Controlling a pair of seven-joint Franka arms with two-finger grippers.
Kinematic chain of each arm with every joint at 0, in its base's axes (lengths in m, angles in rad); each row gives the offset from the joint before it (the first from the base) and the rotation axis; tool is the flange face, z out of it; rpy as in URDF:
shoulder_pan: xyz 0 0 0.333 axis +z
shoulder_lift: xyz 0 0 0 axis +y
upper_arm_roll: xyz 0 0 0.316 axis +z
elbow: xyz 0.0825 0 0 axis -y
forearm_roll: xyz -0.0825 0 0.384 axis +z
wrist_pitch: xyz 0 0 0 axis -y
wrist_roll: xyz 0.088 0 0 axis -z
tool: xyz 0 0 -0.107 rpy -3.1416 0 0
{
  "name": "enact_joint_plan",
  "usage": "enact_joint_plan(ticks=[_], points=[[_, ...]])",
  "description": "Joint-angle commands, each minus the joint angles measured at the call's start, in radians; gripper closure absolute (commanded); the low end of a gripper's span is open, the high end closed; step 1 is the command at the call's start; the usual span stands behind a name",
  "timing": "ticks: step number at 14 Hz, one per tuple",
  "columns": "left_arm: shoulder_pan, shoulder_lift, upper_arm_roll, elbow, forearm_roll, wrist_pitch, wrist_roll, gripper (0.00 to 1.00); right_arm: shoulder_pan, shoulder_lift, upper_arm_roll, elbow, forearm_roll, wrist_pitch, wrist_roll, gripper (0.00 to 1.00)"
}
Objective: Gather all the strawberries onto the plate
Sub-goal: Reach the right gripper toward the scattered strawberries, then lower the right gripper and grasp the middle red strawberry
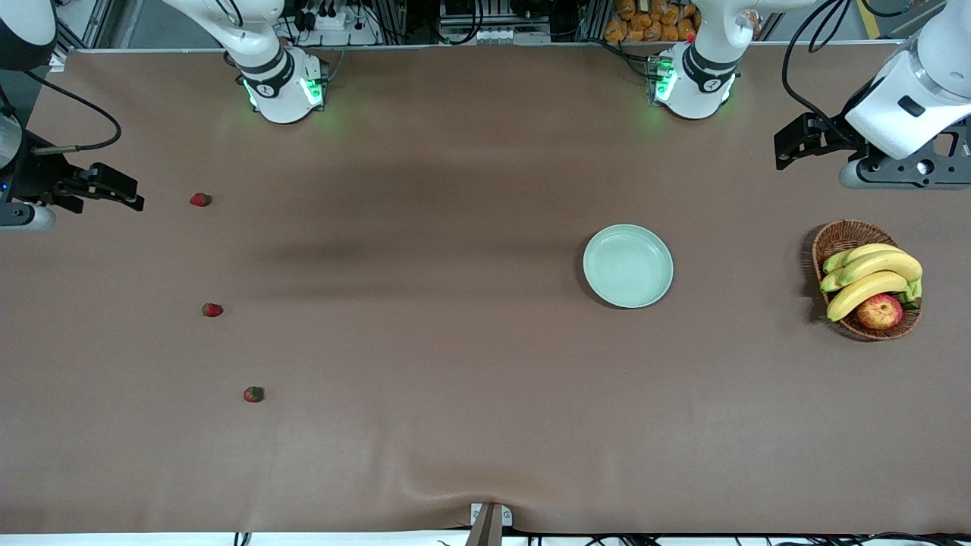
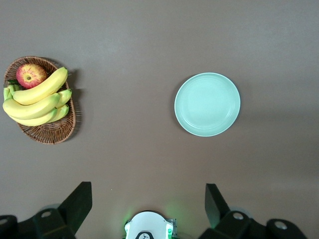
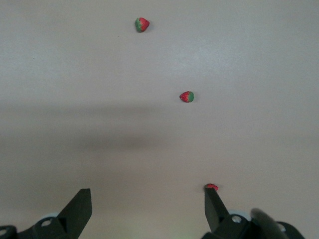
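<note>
Three strawberries lie apart on the brown table toward the right arm's end: one farthest from the front camera (image 1: 200,199), one in the middle (image 1: 212,309), one nearest (image 1: 253,394). The right wrist view shows two in full (image 3: 142,24) (image 3: 187,96) and the third (image 3: 211,187) partly hidden by a fingertip. The empty mint-green plate (image 1: 628,265) (image 2: 207,104) sits toward the left arm's end. My right gripper (image 1: 125,193) (image 3: 147,201) hovers open and empty, over the table beside the farthest strawberry. My left gripper (image 1: 789,148) (image 2: 147,199) hovers open and empty over the left arm's end.
A brown wicker basket (image 1: 840,236) (image 2: 50,133) with bananas (image 1: 872,277) and a red-yellow apple (image 1: 880,311) stands at the left arm's end, beside the plate. The two arm bases (image 1: 284,91) (image 1: 694,87) stand along the table's back edge.
</note>
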Motion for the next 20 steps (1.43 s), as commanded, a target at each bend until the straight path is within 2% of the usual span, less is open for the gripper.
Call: enact_joint_plan(ticks=[1,8,10,17,20], points=[[0.000,0.001,-0.017,0.003,-0.016,0.005,-0.012,0.00,-0.013,-0.020,0.012,-0.012,-0.003,0.010,-0.014,0.00],[-0.001,0.024,-0.020,0.005,-0.018,0.005,-0.011,0.00,-0.016,-0.013,0.014,-0.001,0.005,0.008,-0.013,0.00],[-0.003,0.030,-0.020,0.002,-0.018,0.005,-0.012,0.00,-0.012,0.022,0.014,0.005,0.006,0.042,-0.013,0.00],[-0.009,0.042,-0.046,0.002,-0.022,0.007,-0.012,0.00,-0.007,0.275,0.014,-0.004,-0.011,0.240,-0.017,0.00],[-0.018,0.044,-0.049,0.000,-0.024,0.007,-0.012,0.00,-0.019,0.367,0.012,-0.010,-0.066,0.310,-0.017,0.00]])
